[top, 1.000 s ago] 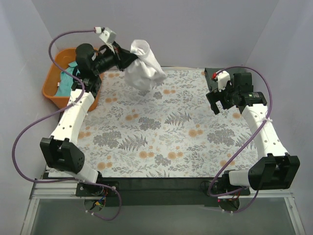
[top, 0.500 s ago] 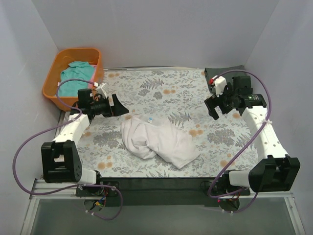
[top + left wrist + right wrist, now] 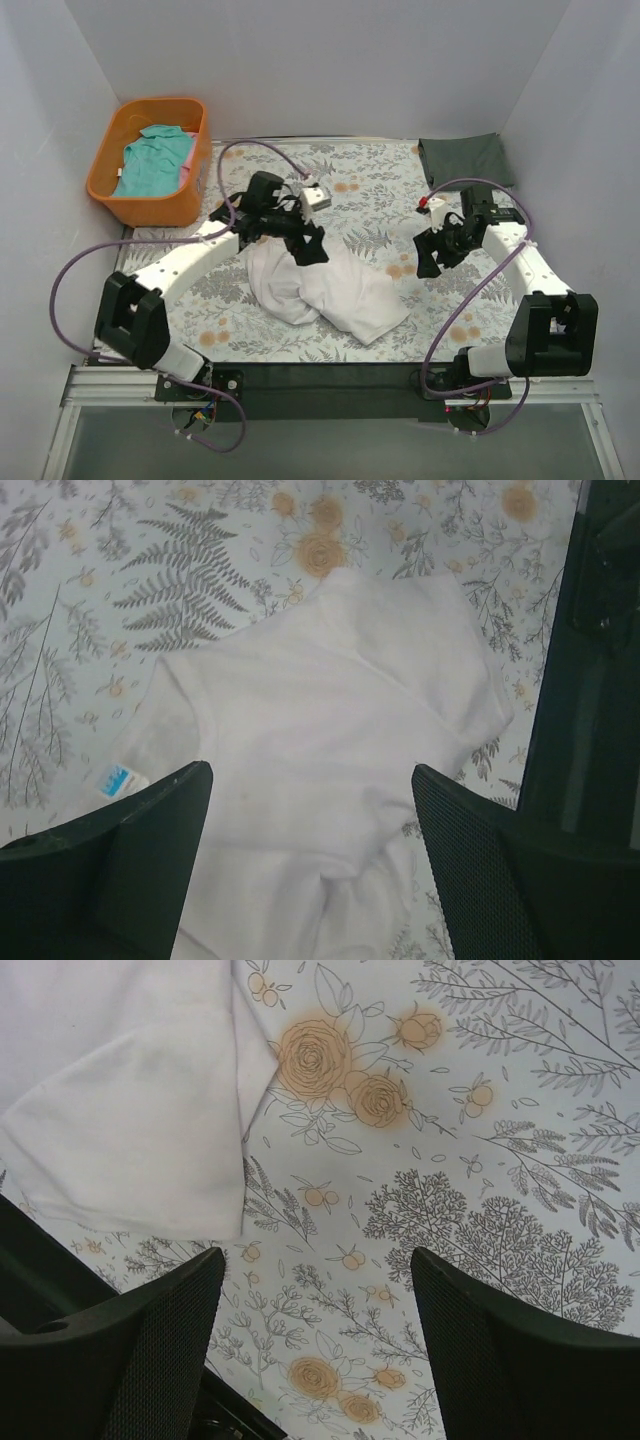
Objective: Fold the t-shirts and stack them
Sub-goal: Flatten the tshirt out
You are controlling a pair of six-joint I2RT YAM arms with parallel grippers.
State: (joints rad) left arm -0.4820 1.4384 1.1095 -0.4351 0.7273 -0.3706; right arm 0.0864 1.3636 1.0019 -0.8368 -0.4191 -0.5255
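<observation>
White shirt (image 3: 330, 290): one item, crumpled and unfolded. It lies on the floral cloth (image 3: 380, 190) at the middle of the table, toward the near edge. The heap runs from left of centre down to the right. The left wrist view shows a sleeve and its seam, with a small blue-and-white label (image 3: 122, 780) at the garment's left edge.

Teal shirt (image 3: 150, 160): one item, rumpled. It sits inside the orange basket (image 3: 150, 104) at the far left corner, off the cloth.

Dark shirt (image 3: 462, 158): one item, grey-green. It lies flat in a rough rectangle at the far right corner, well apart from the white shirt.

Left gripper (image 3: 310, 245): it is over the far end of the white shirt and is tilted well over. The jaws stand apart with nothing clamped between them. In its own camera both fingers (image 3: 120, 880) frame the white fabric below. The tips do not touch the fabric.

Right gripper (image 3: 432, 255): it is just right of the white shirt, above bare cloth. The jaws stand apart and empty. Its own camera shows a corner of the white shirt at upper left. Floral print fills most of the rest of that view, with the dark table edge at lower left.

Cables (image 3: 70, 270): purple, one looping from each arm.
</observation>
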